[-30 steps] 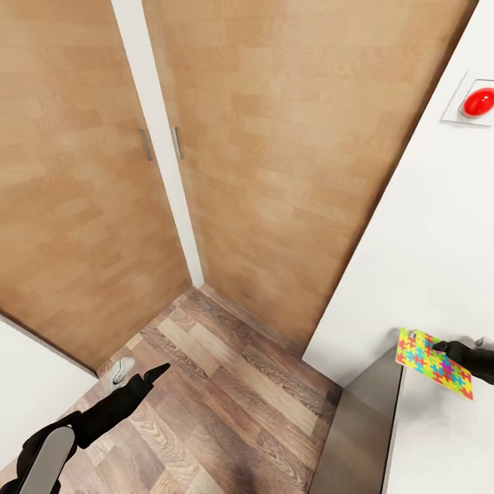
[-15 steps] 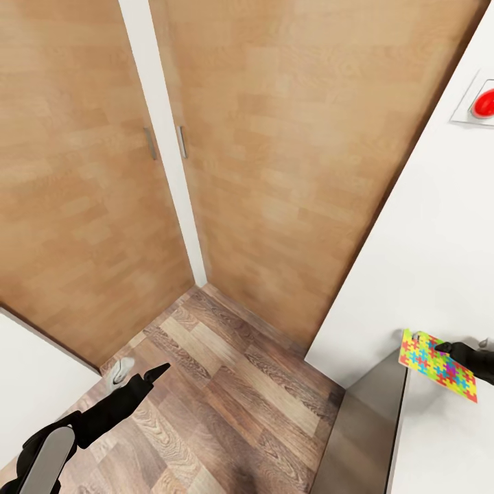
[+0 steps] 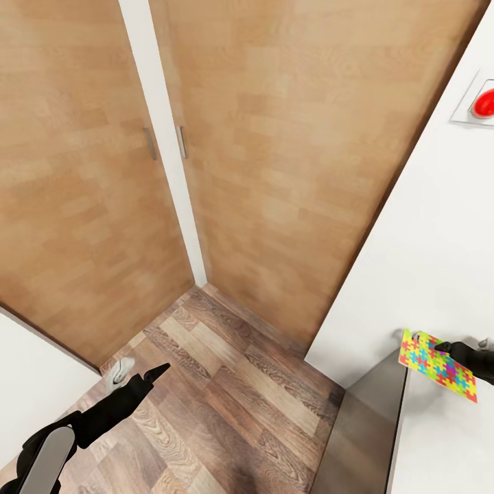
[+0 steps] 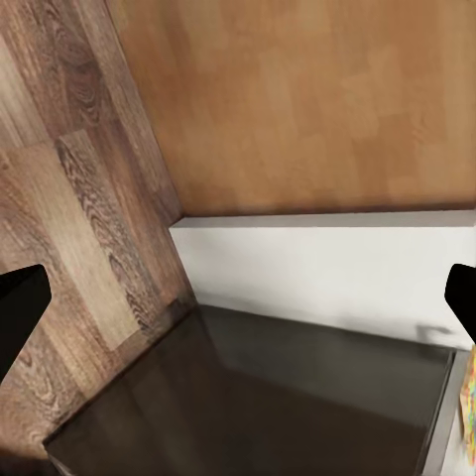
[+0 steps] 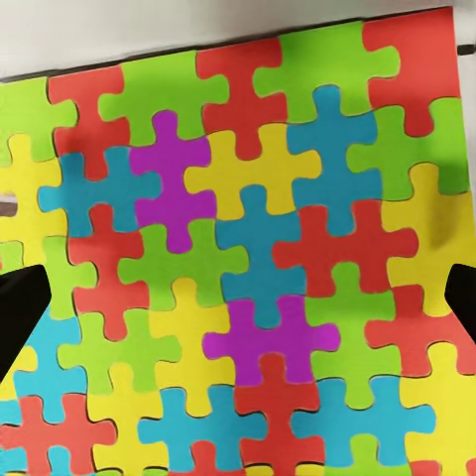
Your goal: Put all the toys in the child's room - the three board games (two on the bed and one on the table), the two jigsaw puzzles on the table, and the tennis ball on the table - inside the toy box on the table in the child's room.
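The right tool (image 3: 446, 347) pinches a jigsaw puzzle (image 3: 436, 364) — a flat box printed with bright interlocking pieces — at the head view's right edge, above a pale tabletop (image 3: 439, 446) whose grey side panel (image 3: 360, 425) drops to the wood-plank floor (image 3: 233, 398). In the right wrist view the puzzle (image 5: 248, 258) spans the space between the fingertips. The left tool (image 3: 140, 384) hangs low over the floor, its fingers spread. Ahead stand two wooden wardrobe doors (image 3: 288, 158) meeting in a corner; a white wall (image 3: 425, 233) with a red button (image 3: 484, 101) rises behind the tabletop.
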`<state>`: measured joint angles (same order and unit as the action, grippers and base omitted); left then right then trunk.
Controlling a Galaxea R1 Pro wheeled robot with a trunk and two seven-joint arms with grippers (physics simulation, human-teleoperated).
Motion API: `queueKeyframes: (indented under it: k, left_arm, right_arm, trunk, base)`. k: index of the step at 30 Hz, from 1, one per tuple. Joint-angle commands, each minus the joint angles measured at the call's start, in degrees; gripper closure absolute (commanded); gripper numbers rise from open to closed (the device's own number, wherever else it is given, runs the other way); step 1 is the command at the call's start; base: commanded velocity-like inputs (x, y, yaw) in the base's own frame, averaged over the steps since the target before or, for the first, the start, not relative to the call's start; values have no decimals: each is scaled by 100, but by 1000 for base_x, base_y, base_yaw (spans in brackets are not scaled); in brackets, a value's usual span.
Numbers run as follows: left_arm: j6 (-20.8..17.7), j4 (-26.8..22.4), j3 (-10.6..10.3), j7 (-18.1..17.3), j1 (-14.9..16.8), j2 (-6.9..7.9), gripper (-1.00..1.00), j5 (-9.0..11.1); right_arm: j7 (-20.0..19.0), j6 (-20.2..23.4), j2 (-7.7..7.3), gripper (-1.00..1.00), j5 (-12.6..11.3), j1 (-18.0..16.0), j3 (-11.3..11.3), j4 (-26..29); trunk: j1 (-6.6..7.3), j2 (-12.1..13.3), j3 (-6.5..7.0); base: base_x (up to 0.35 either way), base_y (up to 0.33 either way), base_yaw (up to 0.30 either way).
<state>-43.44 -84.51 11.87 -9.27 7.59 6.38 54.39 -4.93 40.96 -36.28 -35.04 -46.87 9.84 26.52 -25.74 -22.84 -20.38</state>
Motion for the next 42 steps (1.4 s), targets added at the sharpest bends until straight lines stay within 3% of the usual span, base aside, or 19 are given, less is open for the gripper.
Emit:
queueKeyframes:
  k: [1, 20, 42]
  left_arm:
    - [-34, -2, 9, -22, 5, 0, -100, -8]
    - [-36, -4, 9, -29, 39, -5, -100, -8]
    - [-35, -4, 9, -22, 41, -5, -100, -8]
  right_arm:
    - [-41, 35, 402, -100, -132, 2, 37, 2]
    - [-43, 35, 394, -100, -150, 2, 37, 2]
    - [-62, 43, 423, -100, -152, 2, 36, 10]
  trunk:
    - [-4, -8, -10]
    - [-4, -8, -10]
    - [-4, -8, -10]
  base:
    - [0, 0, 0]
    - [-116, -42, 0]
    - [-15, -5, 0]
